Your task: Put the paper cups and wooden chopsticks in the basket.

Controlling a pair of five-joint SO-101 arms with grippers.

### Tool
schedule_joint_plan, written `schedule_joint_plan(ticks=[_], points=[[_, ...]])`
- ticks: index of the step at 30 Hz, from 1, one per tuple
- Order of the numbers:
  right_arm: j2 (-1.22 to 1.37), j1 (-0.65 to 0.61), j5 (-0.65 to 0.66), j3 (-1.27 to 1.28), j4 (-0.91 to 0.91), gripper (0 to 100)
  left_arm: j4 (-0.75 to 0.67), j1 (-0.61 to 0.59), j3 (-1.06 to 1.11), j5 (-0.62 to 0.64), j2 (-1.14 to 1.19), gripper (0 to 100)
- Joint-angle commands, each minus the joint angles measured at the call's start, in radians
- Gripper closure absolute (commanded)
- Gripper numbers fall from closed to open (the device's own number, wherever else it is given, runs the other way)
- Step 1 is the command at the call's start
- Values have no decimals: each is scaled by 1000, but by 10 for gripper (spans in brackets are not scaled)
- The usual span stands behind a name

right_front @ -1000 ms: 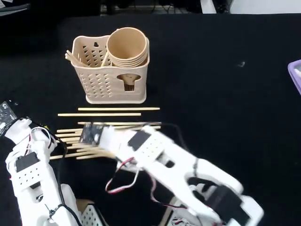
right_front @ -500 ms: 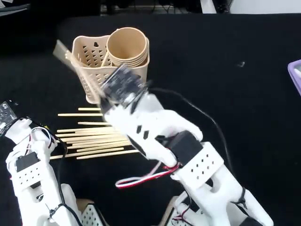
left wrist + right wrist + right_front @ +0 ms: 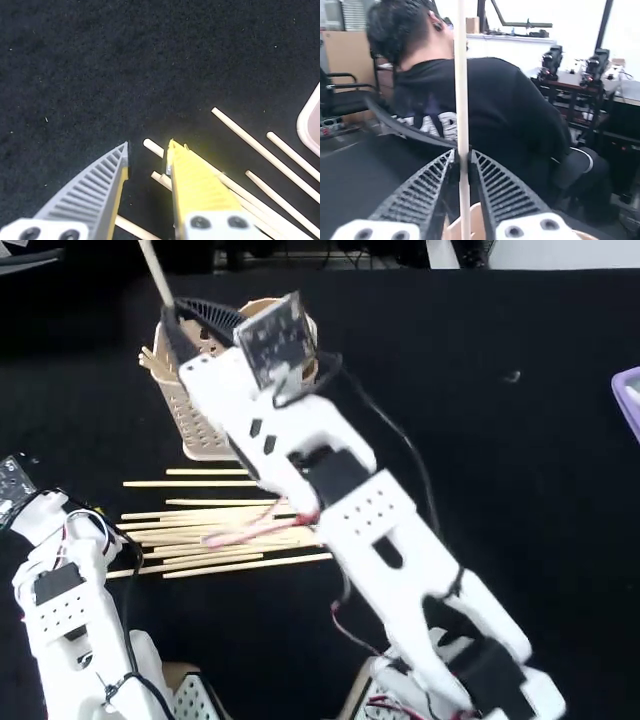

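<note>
My right gripper (image 3: pixel 180 325) hangs over the beige basket (image 3: pixel 200 425) at the table's back left. It is shut on one wooden chopstick (image 3: pixel 155 270), which stands nearly upright above the basket; the right wrist view shows the same chopstick (image 3: pixel 461 75) clamped between the fingertips (image 3: pixel 451 159). The stacked paper cups (image 3: pixel 252 308) sit in the basket, mostly hidden behind the arm. Several loose chopsticks (image 3: pixel 190 535) lie in front of the basket. My left gripper (image 3: pixel 147 146) is open, low over the ends of those chopsticks (image 3: pixel 250 145), holding nothing.
A purple object (image 3: pixel 628 395) pokes in at the right edge of the table. The black tabletop stretches bare to the right of the basket. The right arm's body crosses over the loose chopsticks.
The right arm rose from the chopstick pile and swung back to above the basket, carrying one chopstick now turned upright. The left arm stayed still.
</note>
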Motion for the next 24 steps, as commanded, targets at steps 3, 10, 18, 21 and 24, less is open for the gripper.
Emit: schedule_joint_plan(ticks=[3, 10, 18, 21, 24], points=[[134, 43, -9, -194, -11, 987, -17, 2, -10, 5, -21, 863], [329, 35, -11, -278, -5, 987, -17, 2, -10, 5, -21, 863], [409, 32, -9, -289, 129, 982, -17, 2, -10, 5, -21, 863], [364, 31, -9, -329, 258, 923, -17, 2, -10, 5, -21, 863], [295, 31, -9, -348, 359, 850, -17, 2, -10, 5, -21, 863]])
